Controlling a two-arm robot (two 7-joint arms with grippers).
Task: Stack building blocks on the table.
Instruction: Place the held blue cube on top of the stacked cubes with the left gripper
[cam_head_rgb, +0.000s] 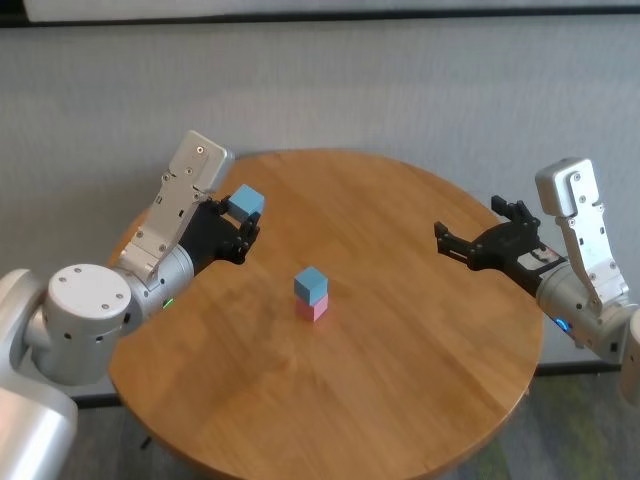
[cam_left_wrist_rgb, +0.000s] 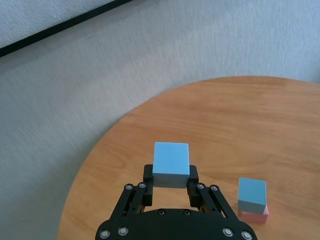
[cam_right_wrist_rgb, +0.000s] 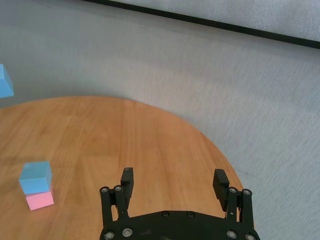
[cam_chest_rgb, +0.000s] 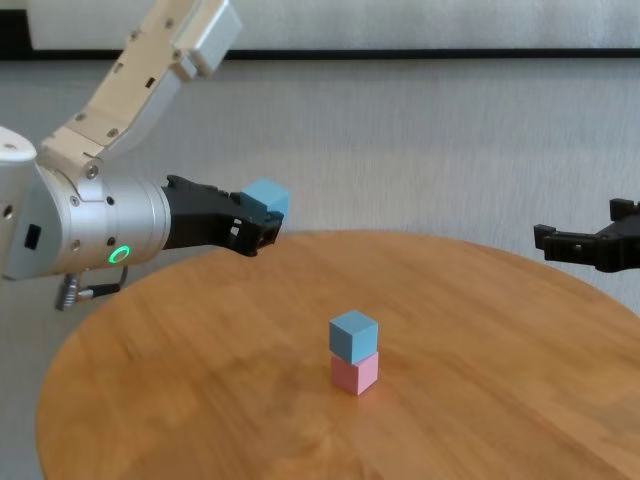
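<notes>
near the middle of the round table (cam_head_rgb: 400, 400) we saw a light blue cube (cam_head_rgb: 311, 284) sitting squarely on a pale pink cube (cam_head_rgb: 313, 307), a two-block stack. the left gripper (cam_head_rgb: 243, 222) hung above the table's far left part, well apart from the stack, its jaws clamped on the second light blue cube (cam_head_rgb: 246, 202), which it held clear of the wood. the right gripper (cam_head_rgb: 478, 238) hovered over the table's right edge with its jaws spread wide and nothing between them.
</notes>
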